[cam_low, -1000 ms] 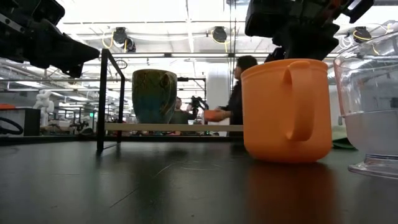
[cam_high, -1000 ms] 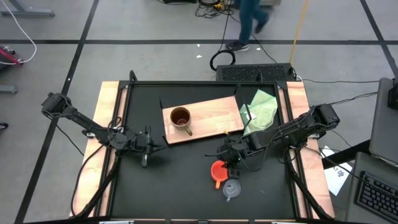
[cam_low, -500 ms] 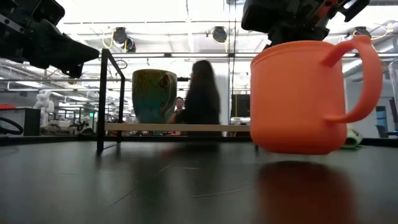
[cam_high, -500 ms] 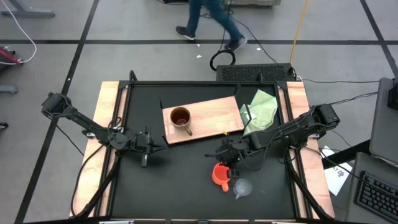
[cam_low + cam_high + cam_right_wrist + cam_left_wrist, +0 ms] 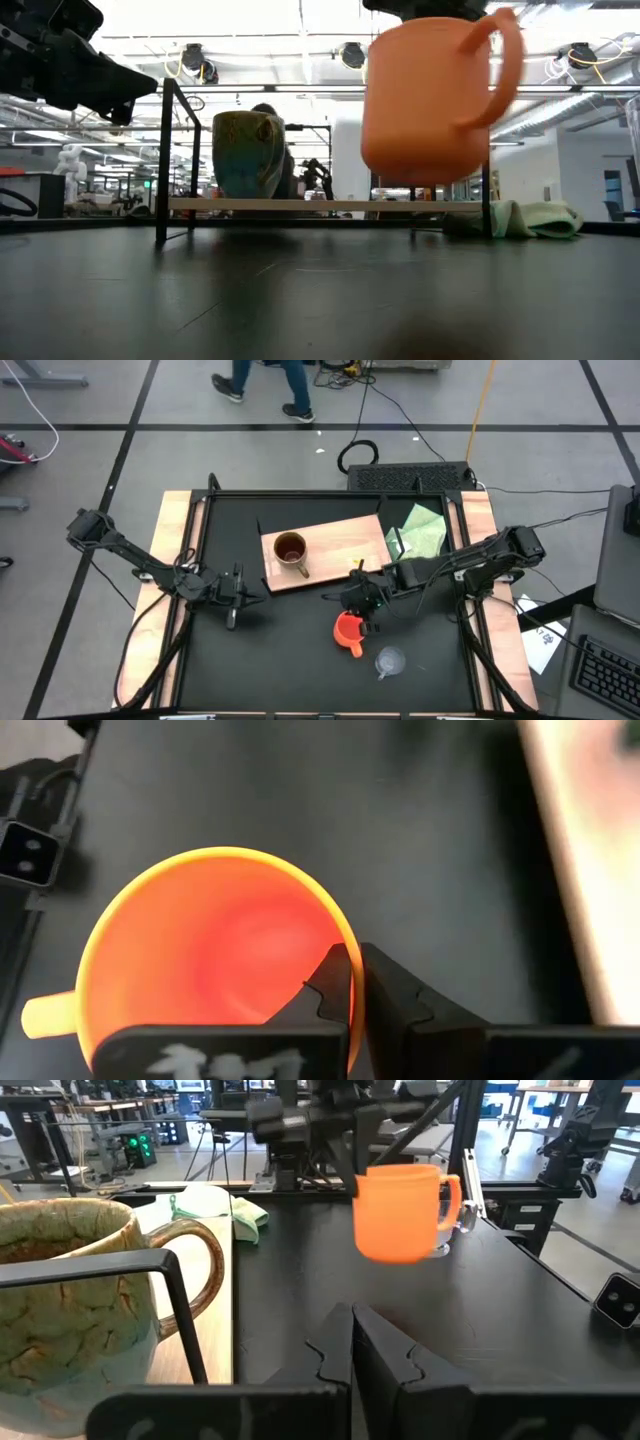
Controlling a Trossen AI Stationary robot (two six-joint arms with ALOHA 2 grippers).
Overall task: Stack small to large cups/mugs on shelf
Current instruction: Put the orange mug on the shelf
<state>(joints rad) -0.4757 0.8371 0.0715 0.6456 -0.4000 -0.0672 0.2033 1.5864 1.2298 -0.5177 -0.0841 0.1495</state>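
The orange cup (image 5: 347, 629) hangs in the air over the black table, held by my right gripper (image 5: 361, 610). It also shows in the low view (image 5: 425, 100) and the left wrist view (image 5: 400, 1210). The brown-gold mug (image 5: 290, 549) stands upright on its base on the light-wood shelf (image 5: 345, 540). The clear cup (image 5: 388, 660) stands on the table, nearer than the orange cup and to its right. My left gripper (image 5: 236, 593) is shut and empty at the table's left, its fingers (image 5: 350, 1350) together. My right gripper pinches the orange cup's rim (image 5: 350, 952) on the side opposite the handle (image 5: 45, 1012), one finger inside the cup and one outside. The fingers (image 5: 385, 990) come from above, pointing down. The cup hangs upright, lifted clear of the table.
A light green cloth (image 5: 421, 537) lies at the shelf's right end. The shelf's black brackets (image 5: 165, 160) stand up at its edges. A person walks on the floor beyond the table's far edge (image 5: 262, 382).
My right gripper has lifted the orange cup clear of the table and carried it left and toward the shelf. The cup turned about, its handle swinging round. The clear cup slid a little toward the table's right.
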